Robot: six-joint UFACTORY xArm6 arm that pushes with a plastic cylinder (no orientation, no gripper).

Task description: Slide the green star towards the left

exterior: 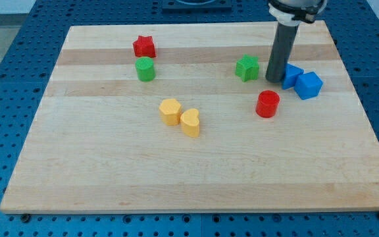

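The green star (247,68) lies on the wooden board (110,171) right of centre, near the view's top. My tip (274,79) rests on the board just to the star's right, a small gap apart. Two blue blocks, one partly behind the rod (293,75) and a cube (308,85), sit right next to the tip on its right side.
A red cylinder (267,104) stands below the tip. A red star (144,46) and a green cylinder (145,69) are at the upper left. A yellow hexagon-like block (170,111) and a yellow heart (190,122) touch near the centre.
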